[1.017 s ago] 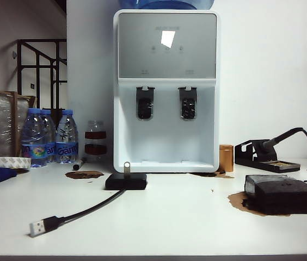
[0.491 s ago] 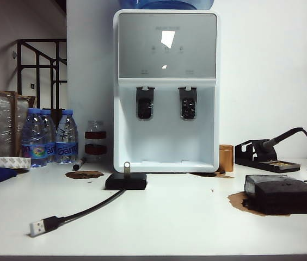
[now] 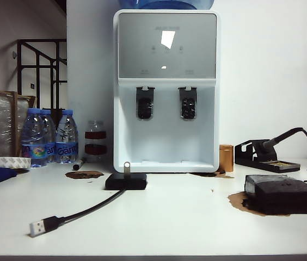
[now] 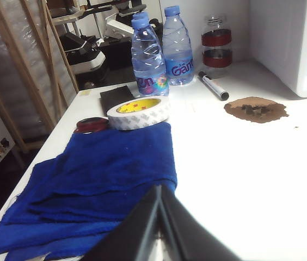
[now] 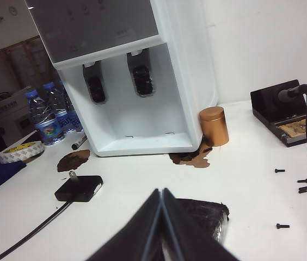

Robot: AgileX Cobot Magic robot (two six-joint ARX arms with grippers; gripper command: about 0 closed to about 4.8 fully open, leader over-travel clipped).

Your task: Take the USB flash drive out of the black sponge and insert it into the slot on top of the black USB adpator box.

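Flash drive point(image 3: 126, 166) stood in the black box point(image 3: 126, 181)
Left gripper point(image 4: 159, 191) and right gripper point(image 5: 162, 194) were closed, holding nothing

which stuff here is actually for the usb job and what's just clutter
For the job:
- USB flash drive, standing up out of the black USB adpator box
- black sponge
- left tool and right tool, both shut, neither holding anything

Just lying about:
- water dispenser
- water bottles
- tape roll
- blue cloth
- copper tin
- loose screws
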